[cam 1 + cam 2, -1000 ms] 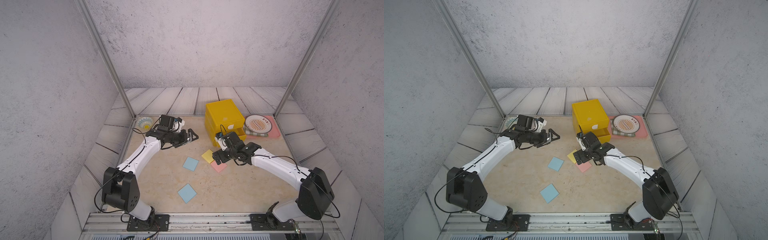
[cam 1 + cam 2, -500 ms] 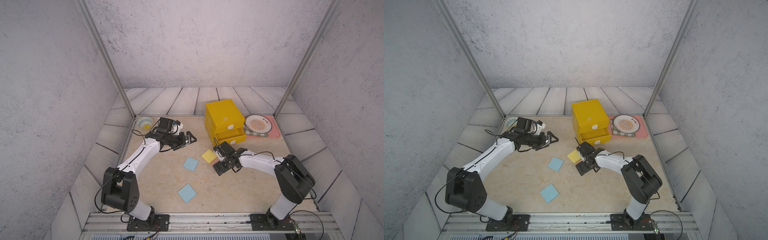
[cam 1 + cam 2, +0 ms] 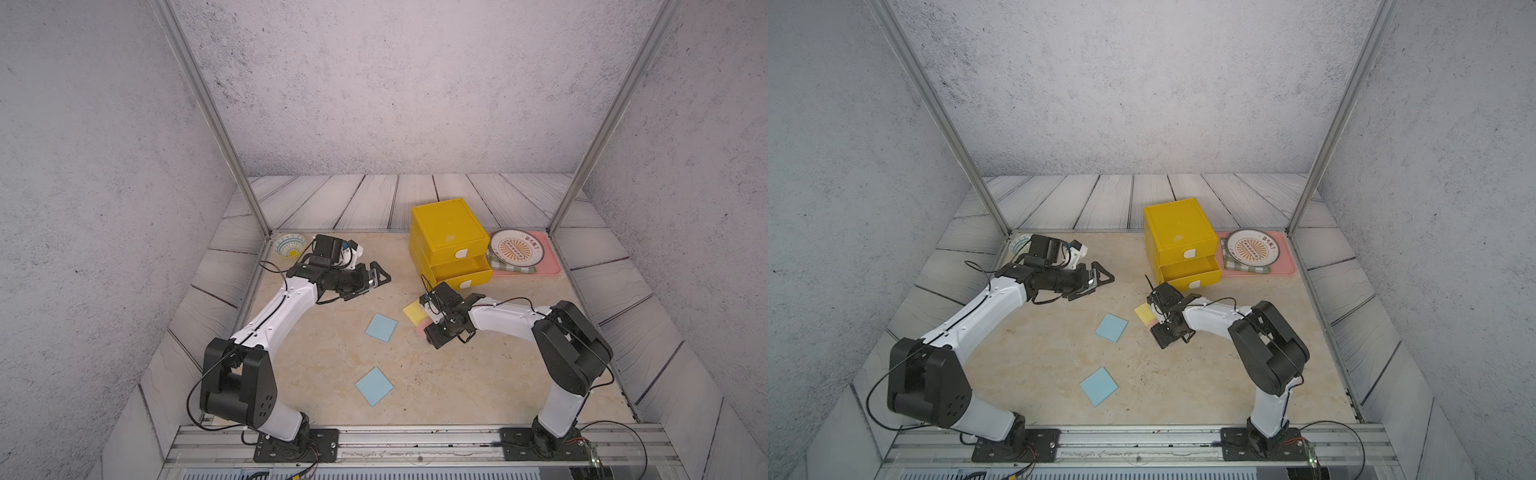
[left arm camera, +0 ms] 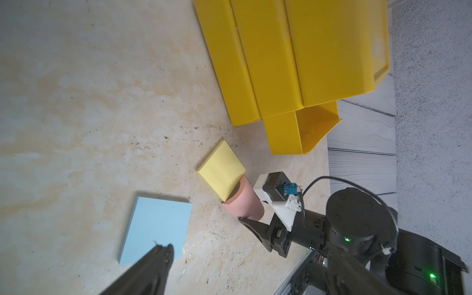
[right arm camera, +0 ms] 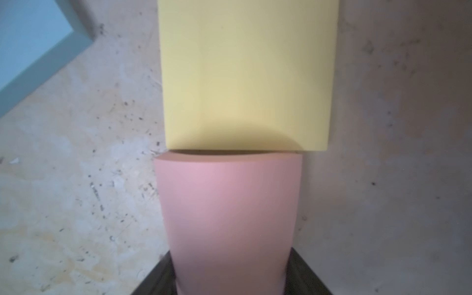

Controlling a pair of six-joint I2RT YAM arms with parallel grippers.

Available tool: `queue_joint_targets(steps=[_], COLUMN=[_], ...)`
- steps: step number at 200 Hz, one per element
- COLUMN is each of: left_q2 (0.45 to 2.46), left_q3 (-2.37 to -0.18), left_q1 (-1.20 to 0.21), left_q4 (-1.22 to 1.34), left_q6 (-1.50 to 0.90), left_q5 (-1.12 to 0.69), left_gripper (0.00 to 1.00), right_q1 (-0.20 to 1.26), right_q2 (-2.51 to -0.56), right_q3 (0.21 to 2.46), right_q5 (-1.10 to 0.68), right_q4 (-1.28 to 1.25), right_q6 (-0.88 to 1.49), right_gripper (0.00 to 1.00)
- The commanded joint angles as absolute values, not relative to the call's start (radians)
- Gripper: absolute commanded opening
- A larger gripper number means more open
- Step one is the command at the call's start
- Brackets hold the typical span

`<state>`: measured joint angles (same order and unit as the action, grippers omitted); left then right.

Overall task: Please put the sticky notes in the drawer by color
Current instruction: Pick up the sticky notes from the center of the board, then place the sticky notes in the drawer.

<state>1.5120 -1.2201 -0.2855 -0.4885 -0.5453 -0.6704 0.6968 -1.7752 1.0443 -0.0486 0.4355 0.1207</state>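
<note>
The yellow drawer (image 3: 449,232) (image 3: 1177,232) stands at the back right with its middle tray (image 3: 459,272) pulled out. My right gripper (image 3: 428,330) (image 5: 229,275) is low on the table, shut on the pink sticky note (image 5: 229,217) (image 4: 244,204), which bows up between the fingers (image 4: 255,227). The yellow sticky note (image 3: 412,311) (image 5: 245,76) lies flat, touching the pink one's far edge. Two light blue sticky notes (image 3: 381,328) (image 3: 374,385) lie flat further left and nearer the front. My left gripper (image 3: 376,284) (image 3: 1102,284) hovers open and empty, left of the drawer.
A pink tray (image 3: 548,266) with a plate (image 3: 516,248) on a checked cloth sits right of the drawer. A small patterned bowl (image 3: 289,245) is at the back left corner. Metal frame posts rise at both back corners.
My right gripper has come down onto the table at the pink note and its jaws have narrowed on it, arching it up. The left arm has hardly moved.
</note>
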Motion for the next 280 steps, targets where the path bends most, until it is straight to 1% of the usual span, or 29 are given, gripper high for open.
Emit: queue_joint_targets(steps=[1, 19, 39, 55, 71, 96, 130, 150, 190, 201, 225, 237, 252, 269, 280], left_q2=[1.491, 1.494, 1.496, 1.494, 1.495, 1.5, 1.502, 1.502, 1.507, 1.505, 1.508, 1.509, 1.508, 1.506, 1.509], left_q3=[-1.214, -1.213, -1.213, -1.213, -1.213, -1.221, -1.232, -1.233, -1.235, -1.234, -1.229, -1.234, -1.238, -1.236, -1.238], left_q1=[-0.274, -0.275, -0.275, -0.275, -0.275, -0.275, -0.274, -0.275, -0.275, -0.275, -0.275, -0.275, -0.275, -0.274, -0.275], left_q4=[-0.483, -0.479, -0.477, -0.475, -0.467, -0.459, -0.46, -0.465, -0.47, -0.469, -0.461, -0.473, -0.48, -0.475, -0.469], left_q6=[-0.537, -0.54, -0.543, -0.545, -0.552, -0.563, -0.563, -0.561, -0.553, -0.554, -0.558, -0.551, -0.546, -0.55, -0.554], left_q5=[-0.683, -0.683, -0.686, -0.684, -0.686, -0.693, -0.696, -0.697, -0.698, -0.698, -0.704, -0.702, -0.699, -0.698, -0.706], left_gripper=[0.99, 0.99, 0.99, 1.0, 0.99, 0.99, 0.99, 0.99, 0.99, 0.99, 0.99, 1.0, 0.99, 0.99, 0.99], right_q1=[0.707, 0.708, 0.708, 0.707, 0.704, 0.659, 0.561, 0.51, 0.457, 0.455, 0.454, 0.455, 0.455, 0.454, 0.454], right_q2=[-1.676, -1.575, -1.466, -1.408, -1.387, -1.423, -1.501, -1.55, -1.637, -1.657, -1.662, -1.665, -1.669, -1.665, -1.664], right_q3=[0.998, 0.996, 1.045, 1.118, 1.202, 1.351, 1.44, 1.464, 1.495, 1.521, 1.478, 1.464, 1.479, 1.473, 1.458], right_q5=[-0.032, -0.03, -0.004, 0.046, 0.099, 0.119, 0.112, 0.093, 0.096, 0.112, 0.112, 0.113, 0.104, 0.103, 0.106], right_q4=[0.492, 0.517, 0.582, 0.65, 0.698, 0.788, 0.774, 0.749, 0.7, 0.726, 0.65, 0.626, 0.658, 0.654, 0.627], right_q6=[0.152, 0.176, 0.199, 0.215, 0.21, 0.2, 0.186, 0.178, 0.16, 0.158, 0.154, 0.156, 0.164, 0.167, 0.164], right_gripper=[0.59, 0.58, 0.59, 0.63, 0.64, 0.64, 0.64, 0.64, 0.65, 0.65, 0.66, 0.69, 0.7, 0.77, 0.78])
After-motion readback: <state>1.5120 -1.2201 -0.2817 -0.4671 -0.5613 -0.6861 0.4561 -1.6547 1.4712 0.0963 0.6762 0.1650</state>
